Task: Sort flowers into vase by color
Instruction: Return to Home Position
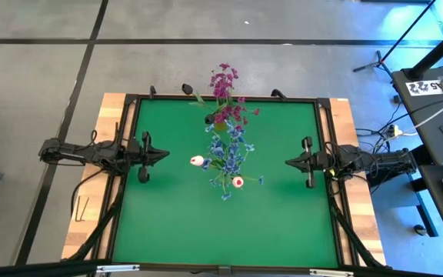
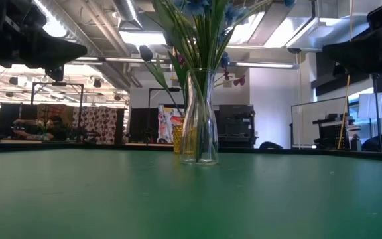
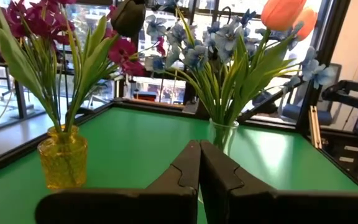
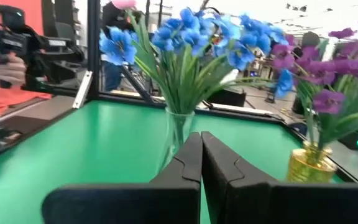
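Left pincer (image 1: 165, 156) and right pincer (image 1: 288, 161) faced each other across the flat green table (image 1: 168, 223), each held raised at its own side edge and well apart from the flowers. The wrist views showed both pairs of dark fingers pressed together, gripping nothing. Between them, at the middle of the table, stood the tall clear glass vase (image 2: 199, 119). It held the blue-blossom sprays (image 1: 229, 148), with two white-pink tulips (image 1: 198, 161) leaning out, one to the left and one to the near right. Just beyond it, toward the far edge, the squat yellow glass vase (image 3: 62, 155) carried the magenta-purple sprays (image 1: 225, 85). A dark-budded stem (image 1: 187, 88) leaned out to the far left, apparently from that same vase. Every flower in view stood in one vase or the other. By the look of it the sorting was complete and the step in hand was the return to rest, with both arms at or close to their parked poses. Whatever remained called only for a small settling of each arm at its side, fingers closed and clear of the overhanging blossoms so that neither vase was nudged.
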`<state>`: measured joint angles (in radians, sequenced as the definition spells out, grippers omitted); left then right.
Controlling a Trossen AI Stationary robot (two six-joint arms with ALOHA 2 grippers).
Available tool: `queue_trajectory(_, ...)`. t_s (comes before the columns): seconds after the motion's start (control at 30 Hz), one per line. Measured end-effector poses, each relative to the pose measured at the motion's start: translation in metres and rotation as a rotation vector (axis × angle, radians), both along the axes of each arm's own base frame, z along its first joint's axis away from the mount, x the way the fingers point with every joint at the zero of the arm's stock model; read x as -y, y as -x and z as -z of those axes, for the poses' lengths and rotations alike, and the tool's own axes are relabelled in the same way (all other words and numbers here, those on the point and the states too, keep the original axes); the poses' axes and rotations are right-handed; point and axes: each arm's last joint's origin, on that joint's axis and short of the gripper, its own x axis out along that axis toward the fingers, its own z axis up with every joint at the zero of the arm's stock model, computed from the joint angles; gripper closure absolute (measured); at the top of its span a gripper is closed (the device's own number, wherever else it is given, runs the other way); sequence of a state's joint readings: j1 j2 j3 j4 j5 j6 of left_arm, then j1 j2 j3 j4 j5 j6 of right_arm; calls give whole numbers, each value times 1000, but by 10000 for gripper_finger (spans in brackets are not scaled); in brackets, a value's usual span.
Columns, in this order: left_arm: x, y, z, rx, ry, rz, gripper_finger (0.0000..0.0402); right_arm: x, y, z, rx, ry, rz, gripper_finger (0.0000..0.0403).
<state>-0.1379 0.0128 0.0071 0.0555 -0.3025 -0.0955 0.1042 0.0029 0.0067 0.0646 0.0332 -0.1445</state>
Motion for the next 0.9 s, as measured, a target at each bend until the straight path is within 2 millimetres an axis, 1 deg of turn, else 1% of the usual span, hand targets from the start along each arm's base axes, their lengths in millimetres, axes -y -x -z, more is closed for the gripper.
queue_trajectory(0.23,0,0,0,0,5,0,401,1,-1,4,-44,-1,18,402)
queue_trajectory(0.33,0,0,0,5,27,0,401,1,-1,4,-45,0,21,402)
queue_trajectory(0.9,0,0,0,4,26,-1,401,1,-1,4,-43,1,36,402)
